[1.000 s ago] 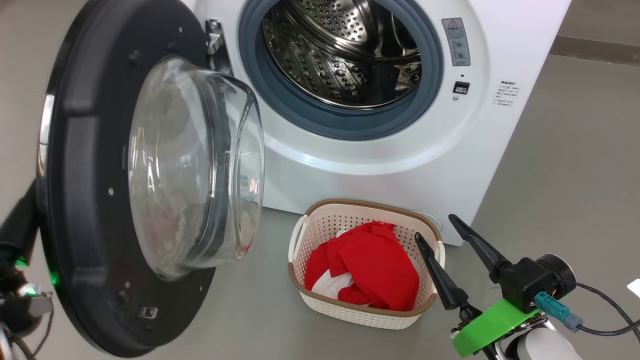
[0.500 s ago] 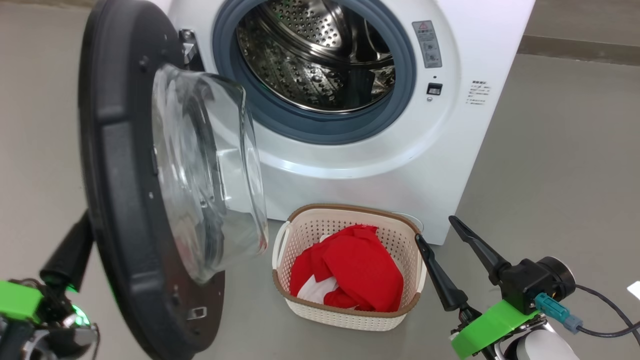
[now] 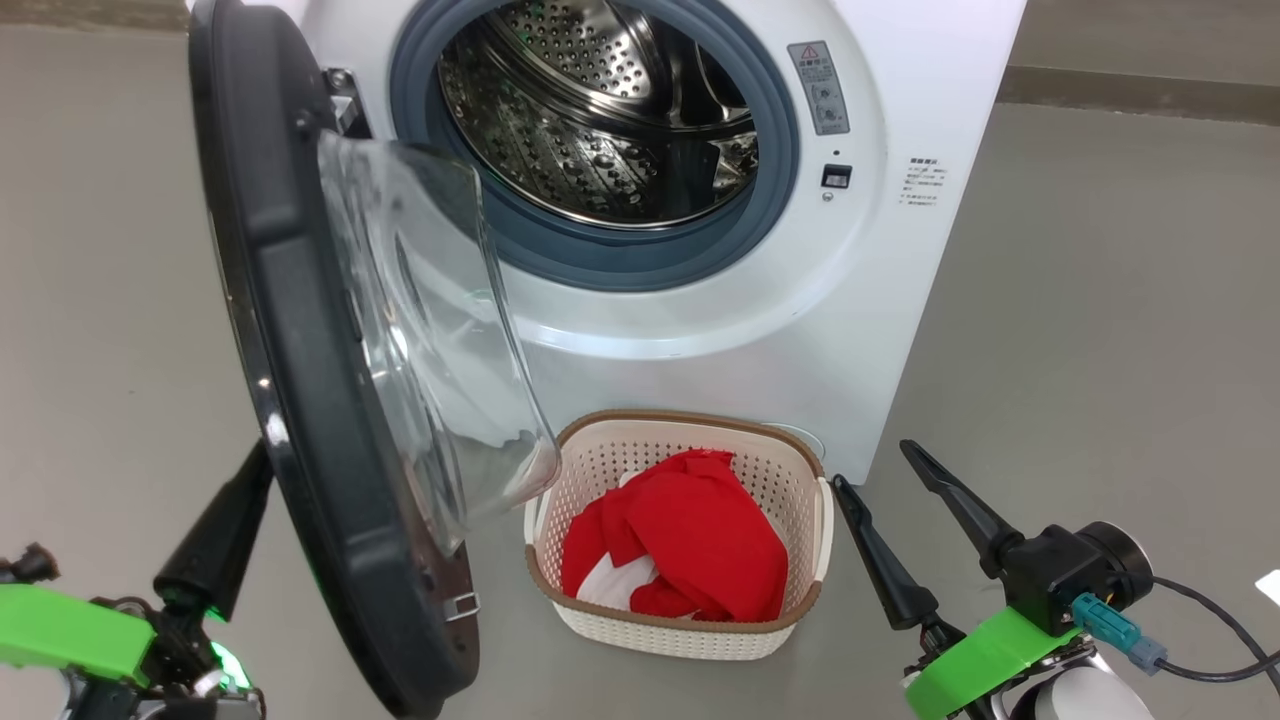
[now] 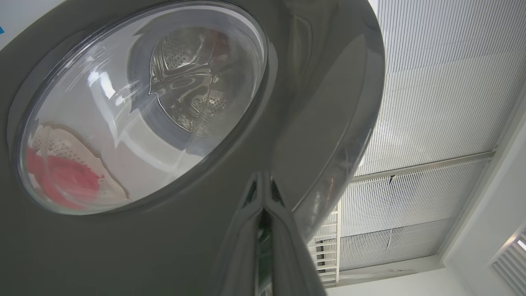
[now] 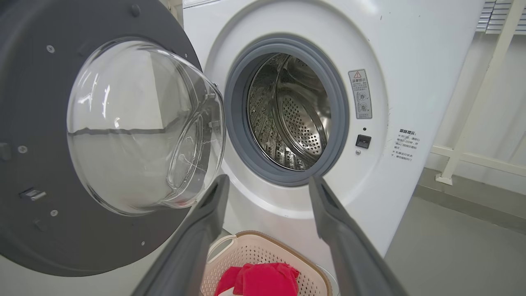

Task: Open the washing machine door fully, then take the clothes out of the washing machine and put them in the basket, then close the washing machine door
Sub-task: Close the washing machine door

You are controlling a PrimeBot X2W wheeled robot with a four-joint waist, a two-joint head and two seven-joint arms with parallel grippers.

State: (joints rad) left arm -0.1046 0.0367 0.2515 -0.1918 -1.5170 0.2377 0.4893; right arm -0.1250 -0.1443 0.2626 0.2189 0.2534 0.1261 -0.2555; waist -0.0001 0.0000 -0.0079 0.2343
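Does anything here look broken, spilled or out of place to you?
Nothing stands out. The washing machine door hangs partly open, undamaged; the clothes lie inside the basket, upright on the floor before the washing machine. No spill; the drum looks empty.

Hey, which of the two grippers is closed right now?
The left gripper, fingers pressed together at the outer side of the washing machine door; the right gripper has fingers wide apart beside the basket.
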